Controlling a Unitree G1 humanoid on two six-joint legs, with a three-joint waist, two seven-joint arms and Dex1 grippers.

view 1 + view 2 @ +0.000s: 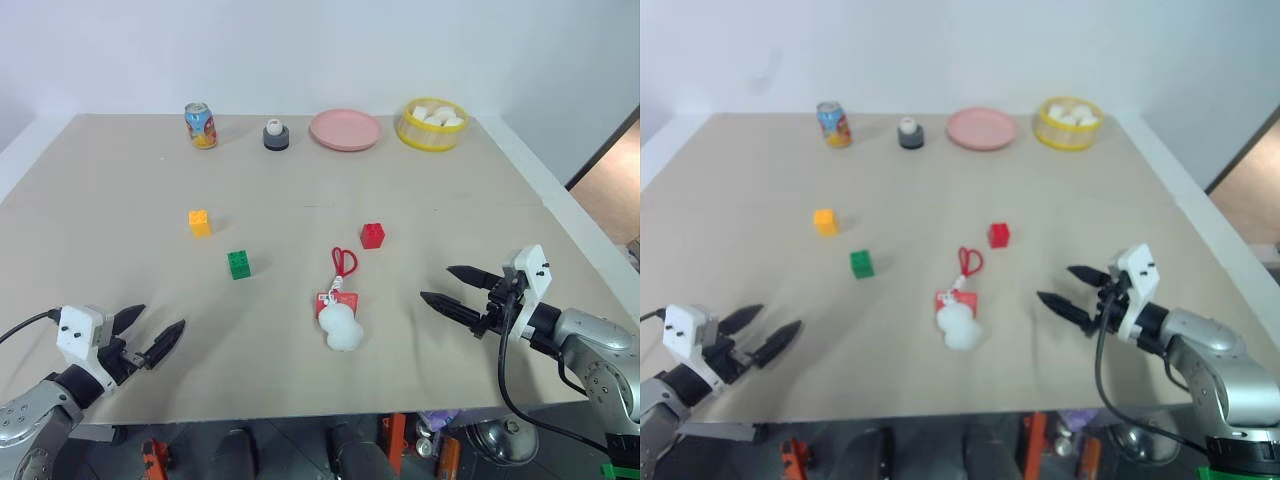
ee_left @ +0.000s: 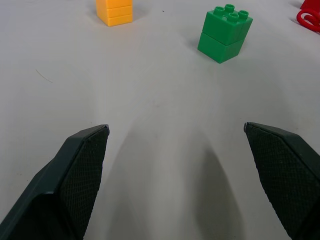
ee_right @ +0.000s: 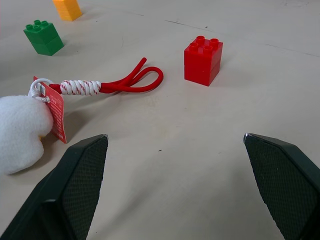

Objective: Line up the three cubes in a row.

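Observation:
Three studded cubes rest apart on the beige table [image 1: 120, 180]. The yellow-orange cube [image 1: 200, 222] is mid-left, the green cube [image 1: 239, 264] just right of and nearer than it, and the red cube [image 1: 373, 235] right of centre. My left gripper [image 1: 157, 338] hovers open at the near left, well short of the green cube [image 2: 224, 32]. Open and empty too, my right gripper [image 1: 447, 288] sits at the near right, pointing left, with the red cube [image 3: 203, 60] ahead of it.
A white plush toy [image 1: 341, 325] with a red tag and red loop lies between the green and red cubes, nearer the front. Along the far edge stand a soda can [image 1: 201, 126], a small grey-and-white object [image 1: 276, 135], a pink plate [image 1: 345, 130] and a yellow tub [image 1: 431, 124].

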